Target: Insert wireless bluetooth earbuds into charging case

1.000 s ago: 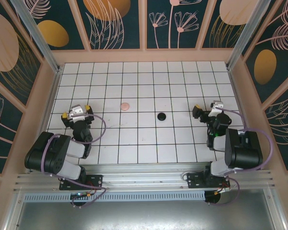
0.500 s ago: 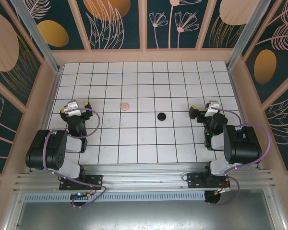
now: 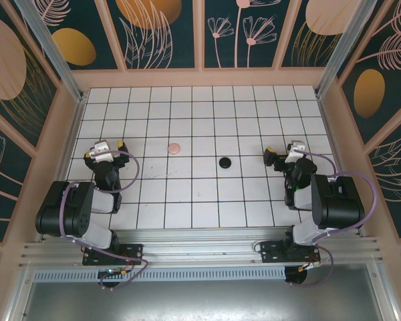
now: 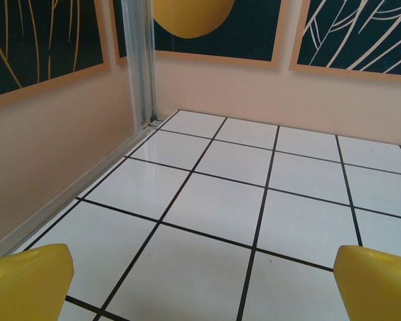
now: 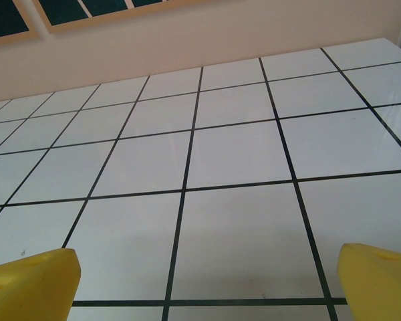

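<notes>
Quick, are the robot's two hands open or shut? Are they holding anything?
Left gripper: open, holding nothing.
Right gripper: open, holding nothing.

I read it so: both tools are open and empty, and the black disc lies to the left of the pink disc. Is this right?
No. The top external view shows the black disc to the right of the pink disc. The rest is right.
</notes>
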Robot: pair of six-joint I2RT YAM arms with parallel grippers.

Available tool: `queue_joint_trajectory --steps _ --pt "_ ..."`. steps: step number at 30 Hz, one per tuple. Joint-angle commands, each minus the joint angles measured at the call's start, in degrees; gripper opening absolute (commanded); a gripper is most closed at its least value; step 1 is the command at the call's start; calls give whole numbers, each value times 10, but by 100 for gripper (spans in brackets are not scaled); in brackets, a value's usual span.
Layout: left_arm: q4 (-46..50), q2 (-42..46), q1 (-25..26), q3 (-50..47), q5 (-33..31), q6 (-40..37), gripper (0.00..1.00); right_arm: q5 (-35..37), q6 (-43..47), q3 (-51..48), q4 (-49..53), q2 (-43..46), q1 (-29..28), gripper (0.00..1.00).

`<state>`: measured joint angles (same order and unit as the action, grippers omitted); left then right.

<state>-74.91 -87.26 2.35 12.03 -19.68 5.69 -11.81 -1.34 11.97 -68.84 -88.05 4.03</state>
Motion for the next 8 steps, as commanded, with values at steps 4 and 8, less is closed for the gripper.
queue_joint_trajectory --steps 4,8 --pt "-1 1 -3 4 10 9 99 12 14 11 -33 -1 1 99" --pt "-5 3 -4 2 10 8 99 11 14 11 -33 -1 1 99"
